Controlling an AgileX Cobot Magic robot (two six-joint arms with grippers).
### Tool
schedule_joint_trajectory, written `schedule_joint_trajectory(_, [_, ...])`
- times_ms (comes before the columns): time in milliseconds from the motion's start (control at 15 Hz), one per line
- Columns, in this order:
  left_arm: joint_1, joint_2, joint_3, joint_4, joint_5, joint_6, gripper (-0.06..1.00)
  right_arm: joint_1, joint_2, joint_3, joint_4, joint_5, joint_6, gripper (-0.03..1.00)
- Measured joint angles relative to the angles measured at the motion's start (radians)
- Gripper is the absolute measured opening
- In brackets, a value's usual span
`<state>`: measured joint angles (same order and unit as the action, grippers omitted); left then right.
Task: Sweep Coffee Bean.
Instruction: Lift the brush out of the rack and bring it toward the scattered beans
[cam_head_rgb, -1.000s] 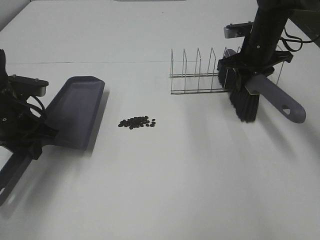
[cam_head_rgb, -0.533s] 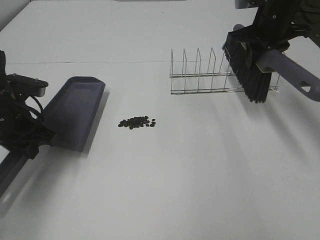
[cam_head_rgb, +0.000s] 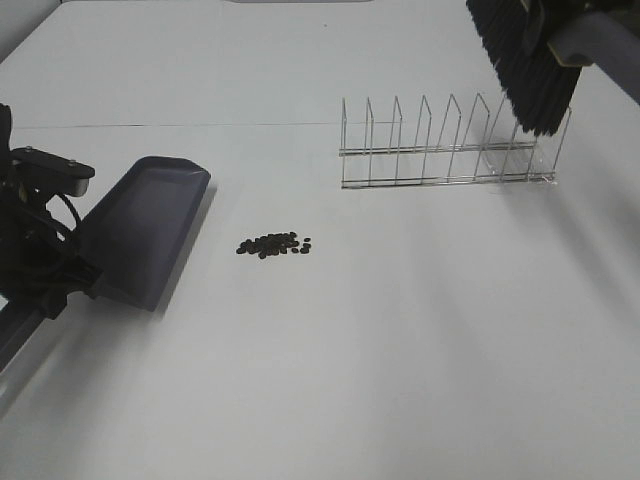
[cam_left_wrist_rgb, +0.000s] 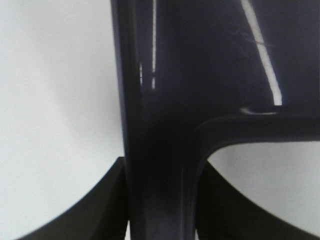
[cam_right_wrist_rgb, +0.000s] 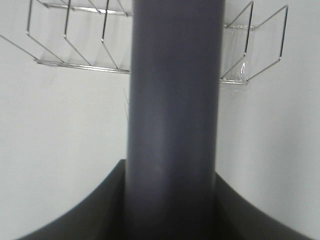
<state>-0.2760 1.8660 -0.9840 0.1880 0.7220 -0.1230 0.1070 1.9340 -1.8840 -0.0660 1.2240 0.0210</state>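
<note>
Lifts brush (cam_head_rgb: 525, 60) clear of wire rack (cam_head_rgb: 440, 150), upper right, right pincer (cam_right_wrist_rgb: 172, 200) clenched on it. Grasps dustpan (cam_head_rgb: 140, 235) in left pincer (cam_left_wrist_rgb: 162, 200), left edge. Leaves coffee bean (cam_head_rgb: 273, 244) pile unswept.

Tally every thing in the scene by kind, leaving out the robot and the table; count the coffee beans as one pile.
dustpan: 1
brush: 1
wire rack: 1
coffee bean pile: 1
Total: 4
</note>
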Motion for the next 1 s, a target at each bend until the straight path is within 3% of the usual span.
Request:
schedule_joint_trajectory(200, [0.000, 0.000, 0.000, 0.033, 0.001, 0.001, 0.33, 0.002, -0.099, 0.089, 0.066, 0.000, 0.000, 0.34])
schedule_joint_trajectory(400, [0.000, 0.000, 0.000, 0.037, 0.001, 0.003, 0.33, 0.026, -0.156, 0.281, 0.092, -0.003, -0.001, 0.34])
schedule_joint_trajectory(600, [0.000, 0.000, 0.000, 0.047, 0.001, 0.003, 0.33, 0.136, -0.163, 0.487, 0.102, -0.133, -0.002, 0.34])
schedule_joint_trajectory(800, [0.000, 0.000, 0.000, 0.059, 0.001, 0.003, 0.33, 0.219, -0.153, 0.511, 0.091, -0.220, 0.020, 0.34])
schedule_joint_trajectory(933, [-0.004, 0.019, -0.036, 0.062, 0.041, 0.003, 0.33, 0.286, -0.111, 0.504, -0.010, -0.228, 0.084, 0.34])
schedule_joint_trajectory(1000, [-0.034, 0.072, -0.110, 0.071, 0.125, 0.004, 0.33, 0.367, -0.027, 0.451, -0.179, -0.139, 0.171, 0.34])
